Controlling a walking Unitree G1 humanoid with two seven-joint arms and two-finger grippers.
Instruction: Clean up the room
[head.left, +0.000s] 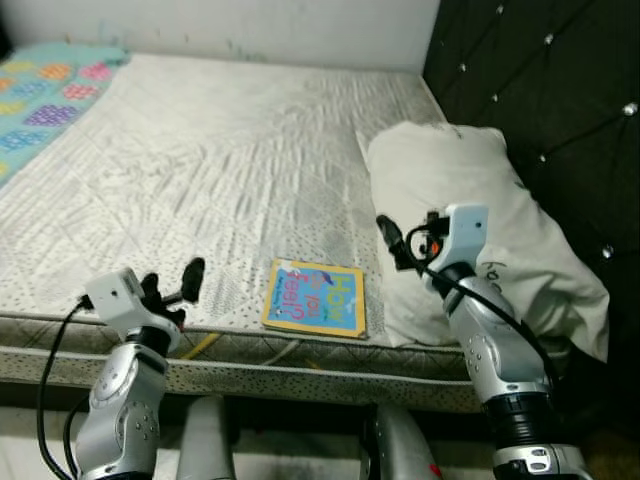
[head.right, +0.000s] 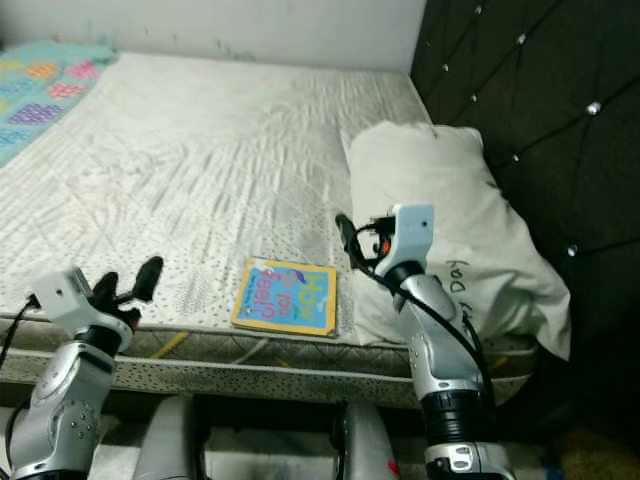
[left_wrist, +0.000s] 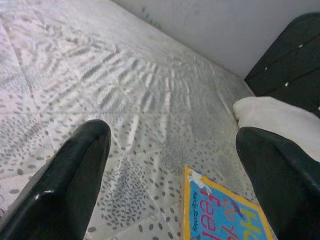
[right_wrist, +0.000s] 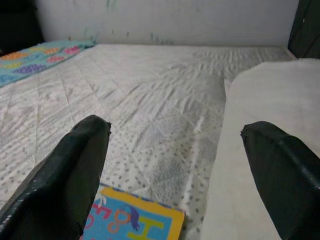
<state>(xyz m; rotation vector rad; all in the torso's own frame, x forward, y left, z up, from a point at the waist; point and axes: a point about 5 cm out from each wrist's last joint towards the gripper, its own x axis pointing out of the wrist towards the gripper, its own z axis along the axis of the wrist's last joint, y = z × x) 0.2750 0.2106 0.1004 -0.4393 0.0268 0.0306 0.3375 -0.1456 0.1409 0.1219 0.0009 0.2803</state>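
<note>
A children's book (head.left: 315, 298) with a blue cover and yellow border lies flat on the mattress (head.left: 200, 170) near its front edge. To its right a white pillow (head.left: 470, 200) rests against the headboard. My left gripper (head.left: 172, 280) hovers open over the front edge, left of the book (left_wrist: 220, 215), with nothing between its fingers (left_wrist: 75, 170). My right gripper (head.left: 397, 243) is open and empty, raised just above the pillow's left edge (right_wrist: 265, 125), right of the book (right_wrist: 130, 220).
A black tufted headboard (head.left: 540, 70) runs along the right side. A colourful patterned blanket (head.left: 45, 100) covers the far left corner of the bed. A white wall (head.left: 250, 25) stands behind. The mattress's dotted side and floor lie below me.
</note>
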